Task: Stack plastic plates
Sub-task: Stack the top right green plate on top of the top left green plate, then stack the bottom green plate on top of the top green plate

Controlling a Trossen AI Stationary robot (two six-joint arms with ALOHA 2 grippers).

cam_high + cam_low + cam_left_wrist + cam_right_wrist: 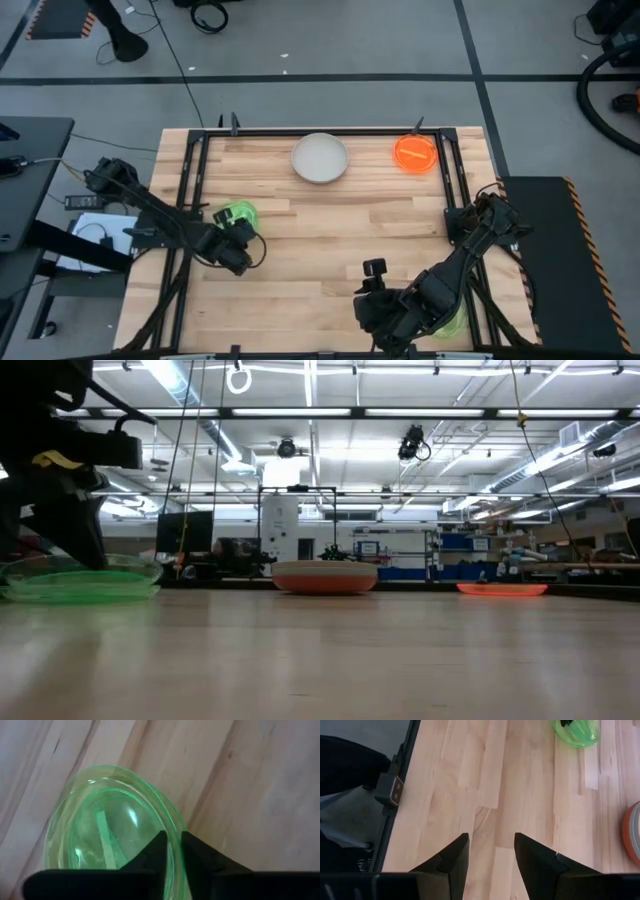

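Left hand (172,851): opening at green plates' (115,827) rim, seen by its wrist view. Right hand (491,851): fingers apart, empty, nearer surface (330,235) edge than off-white plate (320,158).

Wooden table (330,240) — black frame (320,131) along its edges.

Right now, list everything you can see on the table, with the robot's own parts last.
large plates: stacked, off-white over rust-red, far middle.
orange plates: translucent, count unclear, far right.
green plates: translucent, count unclear, left side.
green patch: probably another plate, mostly hidden under the right arm.
table: one, pale wood.
left claw: opening at the green plates' rim.
right claw: open over bare wood, near edge.
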